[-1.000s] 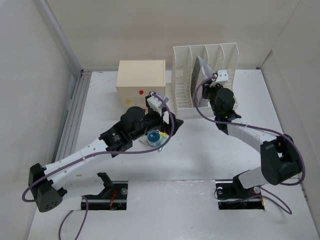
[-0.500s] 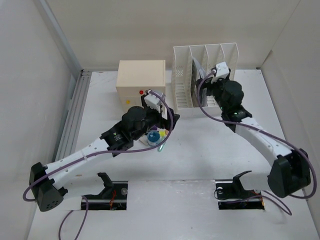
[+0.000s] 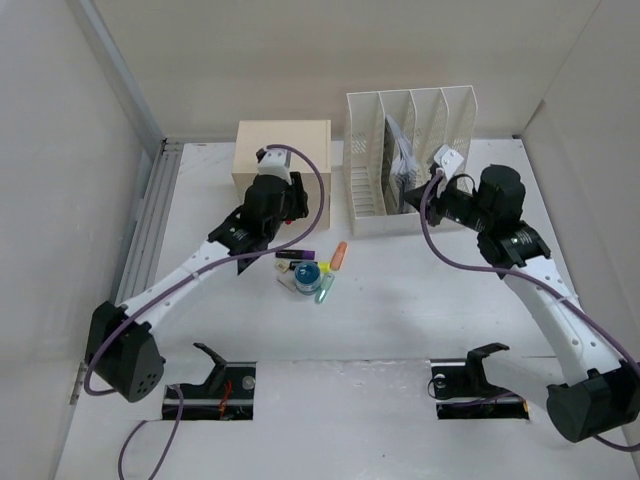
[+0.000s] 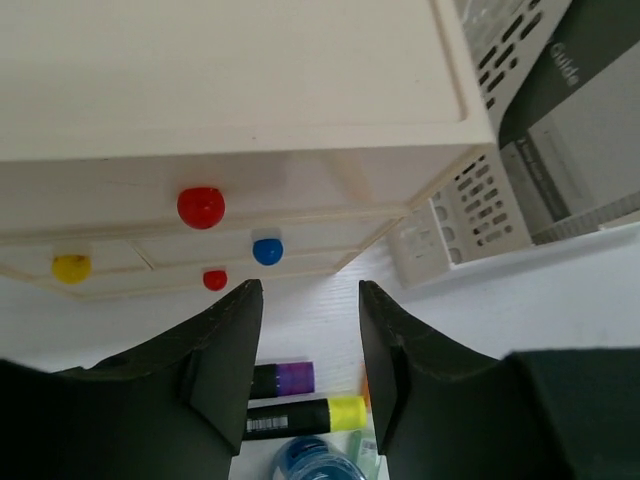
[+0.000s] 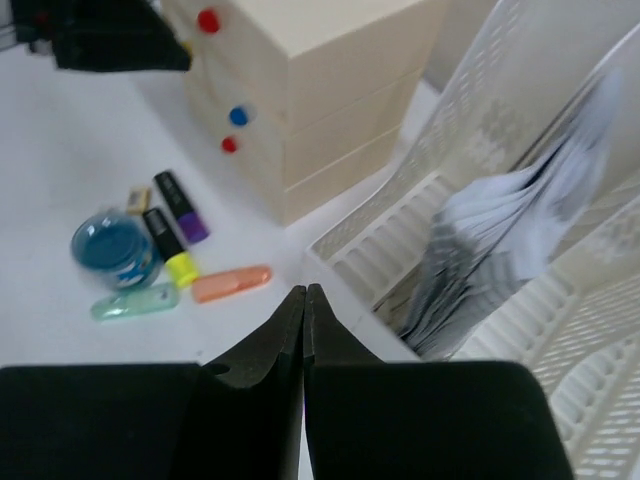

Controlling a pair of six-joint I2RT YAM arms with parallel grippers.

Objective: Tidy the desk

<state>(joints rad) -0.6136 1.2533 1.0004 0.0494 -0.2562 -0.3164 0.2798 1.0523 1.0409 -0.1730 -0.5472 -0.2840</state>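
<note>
- The desk (image 3: 420,320) is the white tabletop that spreads under both arms. Pale walls stand at its left, far and right edges, and two dark cut-outs sit at its near edge.
- A white slotted file rack (image 3: 362,140) stands at the far edge, right of the middle. Grey and white papers (image 5: 480,250) lean in one of its middle slots.
- A cream drawer box (image 3: 282,148) sits at the far edge just left of the rack. Its front carries red, blue and yellow knobs.
- The left gripper (image 4: 308,300) hangs in front of the drawer box, facing the knobs. Its jaws are spread with nothing between them.
- The right gripper (image 5: 304,295) hangs by the near right corner of the rack. Its jaws are pressed together and hold nothing.
- A cluster of small things lies near the middle of the tabletop:
  - a round blue container (image 3: 309,274)
  - an orange marker (image 3: 339,256)
  - a pale green marker (image 3: 324,290)
  - a black marker with a purple cap (image 5: 179,206)
  - a black marker with a yellow cap (image 5: 167,247)
</note>
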